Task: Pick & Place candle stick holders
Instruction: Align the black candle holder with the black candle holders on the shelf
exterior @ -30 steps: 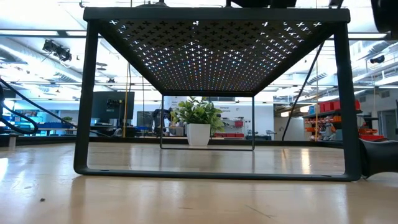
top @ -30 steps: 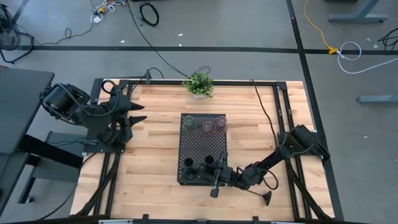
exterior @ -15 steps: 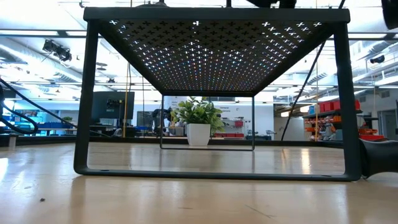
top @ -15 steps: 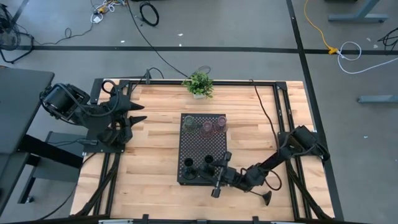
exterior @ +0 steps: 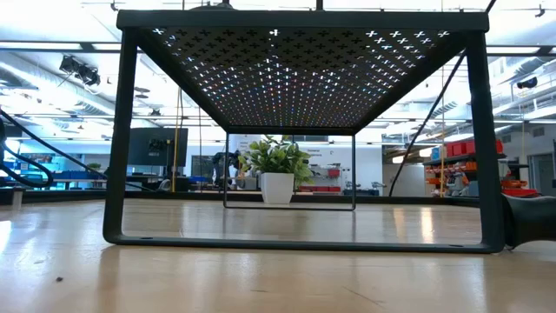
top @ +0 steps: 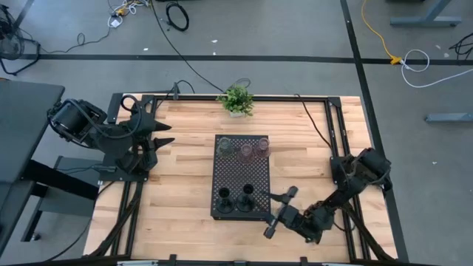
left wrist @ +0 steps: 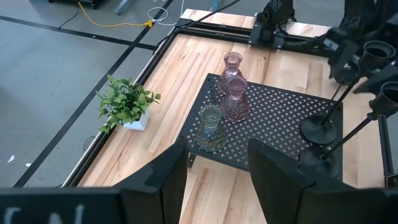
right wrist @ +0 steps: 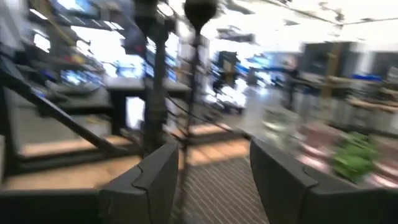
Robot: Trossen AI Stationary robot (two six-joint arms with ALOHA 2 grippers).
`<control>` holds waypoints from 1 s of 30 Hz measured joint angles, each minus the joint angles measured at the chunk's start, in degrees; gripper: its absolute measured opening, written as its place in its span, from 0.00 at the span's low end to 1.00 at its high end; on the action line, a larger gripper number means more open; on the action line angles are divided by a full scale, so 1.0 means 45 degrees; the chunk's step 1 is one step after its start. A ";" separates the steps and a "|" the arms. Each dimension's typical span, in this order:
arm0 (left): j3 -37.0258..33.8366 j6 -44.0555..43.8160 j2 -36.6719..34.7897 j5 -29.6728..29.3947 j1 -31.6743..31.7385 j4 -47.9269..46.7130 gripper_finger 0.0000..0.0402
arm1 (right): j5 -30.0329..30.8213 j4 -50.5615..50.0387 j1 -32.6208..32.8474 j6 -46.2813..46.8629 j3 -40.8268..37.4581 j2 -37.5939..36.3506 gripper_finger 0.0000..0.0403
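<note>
Right end effector: the right end effector (top: 277, 212) hangs just off the right near corner of the large black perforated rectangular tray (top: 241, 174), fingers spread wide and holding nothing.
Left end effector: the left end effector (top: 166, 134) waits at the left edge of the tabletop (top: 181, 185), fingers apart and empty.
Glass cups: the olive-green translucent glass cup (left wrist: 211, 120) and the two pinkish translucent glass cups (left wrist: 235, 99) stand in a row on the far end of the tray.
Black holders: two black round-based candle stick holders with long thin stems (top: 234, 199) stand side by side on the near end of the tray. A third one is not visible in the overhead view.
Knock risk: the spread fingers sit close to the nearer stemmed holder. These look top-heavy, so a sideways brush against a stem would likely topple it, perhaps into its neighbour.
Cause: a wide opening swung across the tray corner, not lifted clear.
Tray risk: a low finger could catch the tray's edge and shift it, jolting the glass cups.
Grip risk: a stem is thin, so an off-centre closing might let it pivot or slip.
</note>
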 joint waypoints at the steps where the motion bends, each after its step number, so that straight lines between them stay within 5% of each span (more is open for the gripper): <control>1: 0.0001 0.0000 0.0002 0.0005 0.0003 0.0000 0.42 | 0.0712 -0.0109 0.0218 -0.0182 0.0002 -0.0100 0.49; 6: -0.0002 0.0000 -0.0002 0.0097 0.0000 -0.0130 0.42 | 0.3679 -0.0236 0.1447 -0.0529 0.0007 -0.0477 0.49; 24: -0.0002 0.0092 0.0002 0.0097 0.0000 -0.0155 0.42 | 0.3697 0.0258 0.3650 -0.1935 0.2413 -0.0493 0.43; 30: -0.0002 0.0259 0.0001 0.0092 0.0000 -0.0176 0.42 | 0.3283 -0.1715 0.4235 0.0377 0.2727 -0.0498 0.43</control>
